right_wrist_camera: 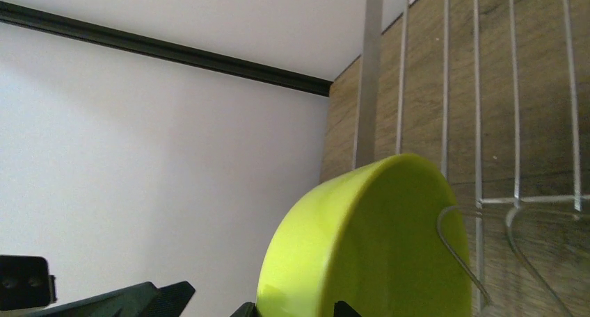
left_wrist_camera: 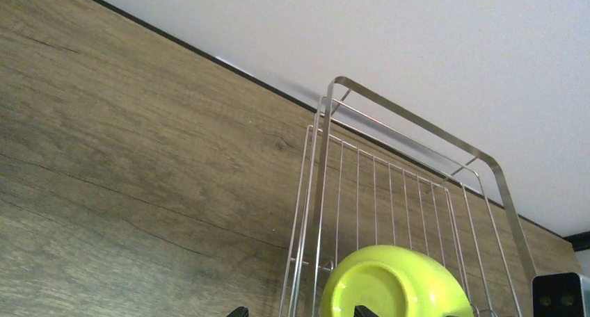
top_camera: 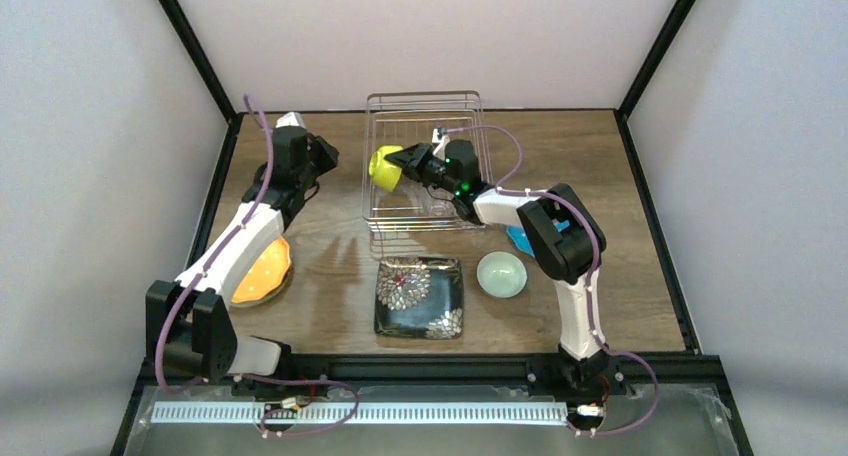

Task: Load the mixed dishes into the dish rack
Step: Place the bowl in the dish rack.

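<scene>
Between the fingers of the right gripper (top_camera: pixel 403 161), which were closed on its rim, the yellow-green bowl (top_camera: pixel 384 168) hung tipped on edge at the left wall of the dish rack (left_wrist_camera: pixel 410 117). Just past that wall the left gripper (top_camera: pixel 322 158) hovered over the table (top_camera: pixel 640 176), its tips barely in view, so its opening could not be told. Well behind the right gripper, toward the arm bases, lay the mint bowl (top_camera: pixel 501 274), the black square floral plate (top_camera: pixel 419 296) and, farthest, the orange plate (top_camera: pixel 264 272).
</scene>
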{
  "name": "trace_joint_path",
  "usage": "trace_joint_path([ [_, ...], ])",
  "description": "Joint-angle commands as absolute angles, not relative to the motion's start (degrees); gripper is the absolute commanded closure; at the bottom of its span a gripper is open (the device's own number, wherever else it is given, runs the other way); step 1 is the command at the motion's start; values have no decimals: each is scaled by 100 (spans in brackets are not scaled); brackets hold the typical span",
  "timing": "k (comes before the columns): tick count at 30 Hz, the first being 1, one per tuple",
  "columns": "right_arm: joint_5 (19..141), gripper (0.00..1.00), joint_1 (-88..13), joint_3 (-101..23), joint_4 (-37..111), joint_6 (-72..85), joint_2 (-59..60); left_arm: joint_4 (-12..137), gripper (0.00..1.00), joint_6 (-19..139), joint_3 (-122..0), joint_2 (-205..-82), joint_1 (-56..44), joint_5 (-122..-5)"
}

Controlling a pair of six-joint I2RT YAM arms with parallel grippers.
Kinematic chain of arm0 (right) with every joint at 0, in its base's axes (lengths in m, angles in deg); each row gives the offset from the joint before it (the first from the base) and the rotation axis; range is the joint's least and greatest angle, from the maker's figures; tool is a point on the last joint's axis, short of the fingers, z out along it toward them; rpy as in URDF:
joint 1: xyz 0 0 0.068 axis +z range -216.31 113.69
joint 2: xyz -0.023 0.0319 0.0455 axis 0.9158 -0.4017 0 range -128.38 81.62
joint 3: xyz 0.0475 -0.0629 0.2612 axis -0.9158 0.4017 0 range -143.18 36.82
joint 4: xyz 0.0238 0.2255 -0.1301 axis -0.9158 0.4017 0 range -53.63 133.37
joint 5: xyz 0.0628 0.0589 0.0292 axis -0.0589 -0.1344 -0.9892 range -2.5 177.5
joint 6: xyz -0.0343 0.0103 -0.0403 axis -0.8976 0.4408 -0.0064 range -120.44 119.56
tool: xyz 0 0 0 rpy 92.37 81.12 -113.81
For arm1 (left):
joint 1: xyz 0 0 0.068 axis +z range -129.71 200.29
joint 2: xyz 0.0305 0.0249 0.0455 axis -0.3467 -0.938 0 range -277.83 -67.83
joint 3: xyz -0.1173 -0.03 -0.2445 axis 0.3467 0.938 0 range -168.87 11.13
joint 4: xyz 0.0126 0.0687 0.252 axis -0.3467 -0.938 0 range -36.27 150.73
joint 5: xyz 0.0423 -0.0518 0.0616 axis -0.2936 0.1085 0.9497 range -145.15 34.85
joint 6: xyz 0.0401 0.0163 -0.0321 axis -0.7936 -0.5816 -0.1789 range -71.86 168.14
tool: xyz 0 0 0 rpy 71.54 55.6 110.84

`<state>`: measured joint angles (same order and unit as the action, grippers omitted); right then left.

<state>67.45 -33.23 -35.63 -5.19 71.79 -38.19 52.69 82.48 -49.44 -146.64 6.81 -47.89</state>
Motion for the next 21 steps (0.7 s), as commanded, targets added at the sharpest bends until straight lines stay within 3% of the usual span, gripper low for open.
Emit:
trace_joint_path([
  [1, 6832, 35, -3274, -3306, 88, 6919, -3721, 5409, 12, 8317, -4798, -14647, 709, -4751],
  [21, 7074, 34, -3273, -3444, 941, 6373, -3245, 5396, 12, 8467, -4747, -14534, 710, -4795],
])
